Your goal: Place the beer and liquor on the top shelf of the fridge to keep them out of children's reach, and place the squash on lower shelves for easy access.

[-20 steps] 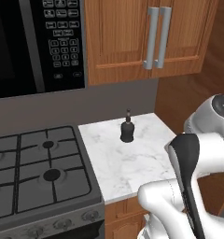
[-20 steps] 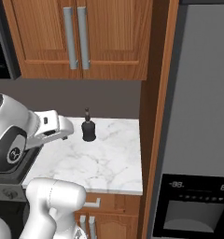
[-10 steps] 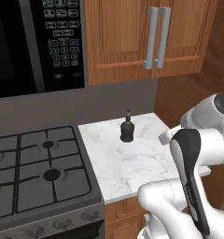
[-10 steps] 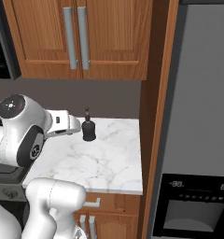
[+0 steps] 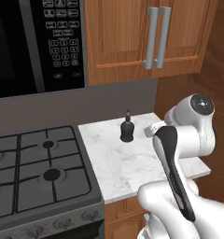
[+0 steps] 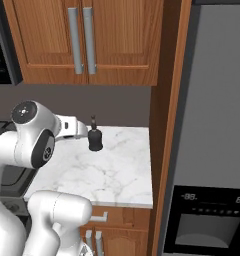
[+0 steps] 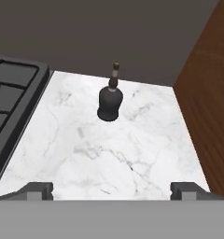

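The liquor [image 5: 127,132] is a squat dark bottle with a thin neck and stopper, standing upright at the back of the white marble counter [image 5: 132,163]. It also appears as the liquor [image 6: 95,139] in the right base view and the liquor [image 7: 110,102] in the hand view, ahead of my gripper and slightly left of centre. My gripper [image 7: 113,190] is open, its fingertips [image 7: 39,189] spread wide, with nothing between them, well short of the bottle. The grey fridge [image 6: 212,100] stands shut at the right, with its black dispenser panel [image 6: 212,220] low down. Beer and squash are out of view.
A black gas stove [image 5: 39,163] adjoins the counter on the left, under a black microwave [image 5: 34,42]. Wooden cabinets [image 5: 151,37] with grey handles hang above. A wooden side panel [image 6: 167,125] separates the counter from the fridge.
My arm has swung forward and up over the counter, carrying the hand closer to the liquor bottle. The bottle has stayed where it was.
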